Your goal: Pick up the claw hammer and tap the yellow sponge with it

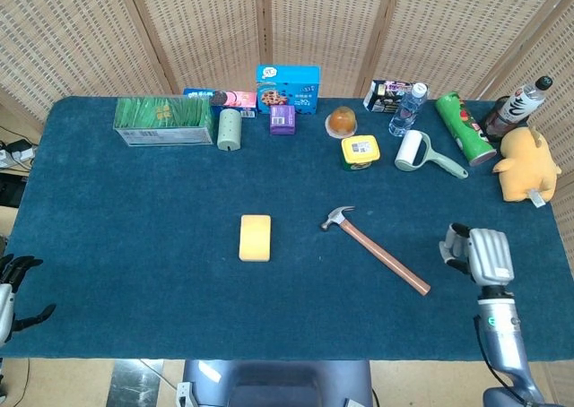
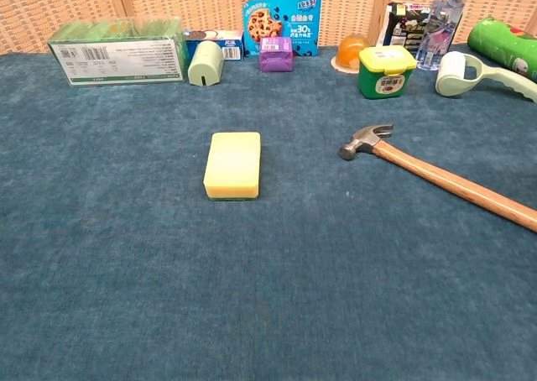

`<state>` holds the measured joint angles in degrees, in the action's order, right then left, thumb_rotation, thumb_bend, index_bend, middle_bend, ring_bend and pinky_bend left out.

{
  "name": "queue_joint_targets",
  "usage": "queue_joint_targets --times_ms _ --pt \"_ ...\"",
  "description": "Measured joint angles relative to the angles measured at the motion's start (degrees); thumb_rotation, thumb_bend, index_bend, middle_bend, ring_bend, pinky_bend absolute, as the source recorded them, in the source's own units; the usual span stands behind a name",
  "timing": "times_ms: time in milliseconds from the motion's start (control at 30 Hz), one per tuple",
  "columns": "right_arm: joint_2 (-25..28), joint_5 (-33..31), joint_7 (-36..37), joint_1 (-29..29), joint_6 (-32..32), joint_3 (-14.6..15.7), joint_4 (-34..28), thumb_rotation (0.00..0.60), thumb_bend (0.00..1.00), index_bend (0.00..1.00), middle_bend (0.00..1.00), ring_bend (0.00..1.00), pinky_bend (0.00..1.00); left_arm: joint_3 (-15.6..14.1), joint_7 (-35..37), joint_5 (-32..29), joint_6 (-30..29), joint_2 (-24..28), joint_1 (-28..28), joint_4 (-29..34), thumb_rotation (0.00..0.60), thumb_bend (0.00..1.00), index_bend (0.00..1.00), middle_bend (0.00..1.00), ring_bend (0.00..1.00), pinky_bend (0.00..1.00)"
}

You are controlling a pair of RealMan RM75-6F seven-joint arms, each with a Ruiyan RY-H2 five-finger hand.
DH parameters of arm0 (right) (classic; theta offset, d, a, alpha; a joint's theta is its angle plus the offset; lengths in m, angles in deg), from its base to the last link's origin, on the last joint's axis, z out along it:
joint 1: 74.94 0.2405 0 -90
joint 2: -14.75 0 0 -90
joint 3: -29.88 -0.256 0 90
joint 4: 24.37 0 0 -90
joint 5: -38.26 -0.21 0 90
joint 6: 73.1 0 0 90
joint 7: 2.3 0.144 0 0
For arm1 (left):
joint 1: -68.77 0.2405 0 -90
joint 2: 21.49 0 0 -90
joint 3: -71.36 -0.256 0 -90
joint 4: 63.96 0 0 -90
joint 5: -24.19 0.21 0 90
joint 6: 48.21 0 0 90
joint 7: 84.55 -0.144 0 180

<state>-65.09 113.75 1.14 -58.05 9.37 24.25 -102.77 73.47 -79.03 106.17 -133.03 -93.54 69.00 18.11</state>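
Note:
The claw hammer [image 1: 377, 251] lies flat on the blue cloth right of centre, its steel head [image 2: 367, 139] pointing at the sponge and its wooden handle [image 2: 457, 187] running off to the near right. About a hand's width left of the head lies the yellow sponge [image 1: 256, 238] [image 2: 232, 164]. My right hand [image 1: 478, 255] hangs at the table's right edge, well clear of the handle's end, holding nothing, its fingers loosely bent. Off the table's near left corner is my left hand [image 1: 11, 287], fingers spread and empty. Neither hand shows in the chest view.
Along the back edge stand a green box [image 1: 163, 120], a cookie box [image 1: 288, 88], a purple box [image 1: 282, 119], a yellow-lidded jar [image 1: 360, 152], a water bottle [image 1: 406, 109], a lint roller [image 1: 421, 153] and a green can [image 1: 465, 127]. A yellow plush toy [image 1: 526, 164] sits at the far right.

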Motion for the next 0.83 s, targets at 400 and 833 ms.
queue_joint_targets --times_ms 400,833 --pt "1.09 4.26 -4.61 -9.86 8.74 4.61 2.02 0.6 0.42 0.7 0.8 0.85 0.69 -0.4 -2.01 3.3 -3.55 -2.87 0.23 -2.53 0.6 0.21 0.32 0.24 0.1 0.09" --pt "2.19 6.36 -2.36 -12.16 9.07 4.01 1.25 0.6 0.42 0.71 0.8 0.85 0.69 -1.44 -6.05 2.73 -2.85 -1.06 0.84 2.69 0.6 0.21 0.32 0.24 0.1 0.09"
